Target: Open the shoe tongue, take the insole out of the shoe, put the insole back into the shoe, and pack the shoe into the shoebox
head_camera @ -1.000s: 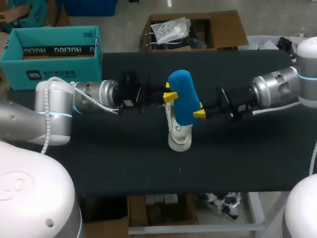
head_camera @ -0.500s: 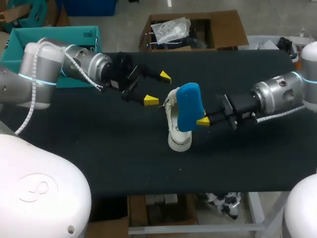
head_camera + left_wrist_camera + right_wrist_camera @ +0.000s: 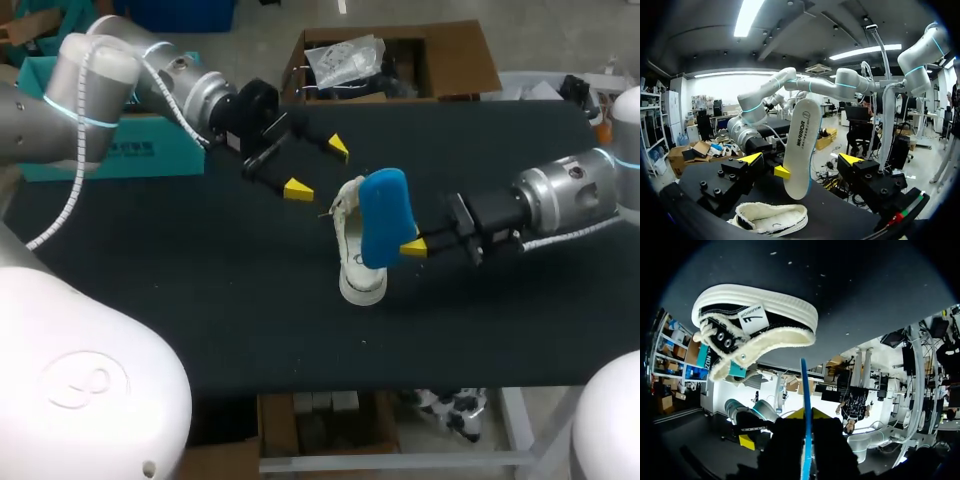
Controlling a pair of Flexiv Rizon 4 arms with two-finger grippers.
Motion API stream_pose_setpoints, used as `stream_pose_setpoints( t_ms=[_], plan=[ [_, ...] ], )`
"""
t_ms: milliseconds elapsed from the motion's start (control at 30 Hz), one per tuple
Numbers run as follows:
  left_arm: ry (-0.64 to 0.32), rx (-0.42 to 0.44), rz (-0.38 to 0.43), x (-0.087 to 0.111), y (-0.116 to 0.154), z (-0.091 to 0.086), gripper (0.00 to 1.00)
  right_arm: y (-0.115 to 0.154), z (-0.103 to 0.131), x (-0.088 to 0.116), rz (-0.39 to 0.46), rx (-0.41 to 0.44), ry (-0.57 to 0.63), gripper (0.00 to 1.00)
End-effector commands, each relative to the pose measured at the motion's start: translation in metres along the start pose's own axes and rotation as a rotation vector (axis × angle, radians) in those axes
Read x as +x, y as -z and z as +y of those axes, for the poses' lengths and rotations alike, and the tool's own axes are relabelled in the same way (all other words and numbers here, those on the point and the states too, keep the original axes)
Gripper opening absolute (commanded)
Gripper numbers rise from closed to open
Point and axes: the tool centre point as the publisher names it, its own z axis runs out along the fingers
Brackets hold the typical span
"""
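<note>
Your right arm comes in from the right side, and its right gripper (image 3: 408,247) has its fingers closed narrowly on the edge of the insole (image 3: 383,218). The insole is blue on one face and white on the other. It stands nearly upright over the middle of the dark bench (image 3: 200,300). In the right wrist view it shows edge-on as a thin blue line between the two yellow tips.

The shoe (image 3: 355,262) lies on the bench directly below the insole. It has a black upper, a white sole and a cream lining. The insole's lower end is just above the shoe's opening, and you cannot tell whether the two touch.

Your left arm comes in from the far left corner. Its left gripper (image 3: 318,168) hangs above the bench near the insole, with the fingers spread wide and holding nothing.

The teal shoebox (image 3: 150,158) sits at the far left of the bench, partly hidden by the left arm and well apart from the shoe.
</note>
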Motion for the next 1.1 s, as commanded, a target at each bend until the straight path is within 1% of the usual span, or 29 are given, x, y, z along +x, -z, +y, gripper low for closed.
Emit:
stream_pose_setpoints(
  t_ms=[33, 67, 167, 200, 233, 300, 333, 367, 433, 467, 567, 667, 767, 967, 1100],
  plan=[
    [-0.107, 0.014, 0.281, -0.021, 0.015, 0.011, 1.00, -0.004, -0.008, -0.014, -0.023, -0.002, 0.043, 0.00],
    [-0.129, 0.019, 0.343, -0.021, 0.017, 0.011, 1.00, -0.004, -0.009, -0.018, -0.029, 0.001, 0.051, 0.00],
    [-0.177, 0.003, 0.446, -0.021, 0.025, 0.010, 1.00, -0.008, -0.014, -0.036, -0.054, -0.009, 0.063, 0.00],
    [-0.174, -0.010, 0.462, -0.022, 0.026, 0.009, 1.00, -0.010, -0.016, -0.040, -0.059, -0.016, 0.067, 0.00],
    [-0.194, -0.032, 0.504, -0.022, 0.027, 0.009, 1.00, -0.011, -0.018, -0.043, -0.069, -0.025, 0.079, 0.00],
    [-0.208, -0.049, 0.549, -0.021, 0.027, 0.008, 1.00, -0.014, -0.022, -0.047, -0.080, -0.035, 0.081, 0.00],
    [-0.221, -0.071, 0.572, -0.020, 0.026, 0.008, 1.00, -0.014, -0.023, -0.049, -0.085, -0.035, 0.085, 0.00],
    [-0.223, -0.079, 0.581, -0.019, 0.026, 0.008, 1.00, -0.015, -0.024, -0.050, -0.096, -0.030, 0.106, 0.00],
    [-0.228, -0.092, 0.632, -0.019, 0.026, 0.009, 1.00, -0.015, -0.025, -0.052, -0.121, -0.018, 0.118, 0.00],
    [-0.221, -0.107, 0.638, -0.019, 0.025, 0.010, 1.00, -0.016, -0.026, -0.053, -0.139, -0.009, 0.138, 0.00],
    [-0.204, -0.125, 0.645, -0.025, 0.026, 0.017, 1.00, -0.016, -0.027, -0.055, -0.165, 0.001, 0.146, 0.00],
    [-0.198, -0.133, 0.643, -0.024, 0.025, 0.022, 1.00, -0.017, -0.027, -0.055, -0.170, -0.007, 0.121, 0.00],
    [-0.193, -0.142, 0.642, -0.022, 0.024, 0.027, 1.00, -0.017, -0.024, -0.055, -0.166, -0.007, 0.120, 0.00],
    [-0.190, -0.150, 0.635, -0.022, 0.025, 0.029, 1.00, -0.015, -0.024, -0.053, -0.182, -0.001, 0.133, 0.00],
    [-0.187, -0.162, 0.604, -0.021, 0.027, 0.031, 1.00, -0.013, -0.024, -0.055, -0.170, 0.002, 0.128, 0.00]
  ],
)
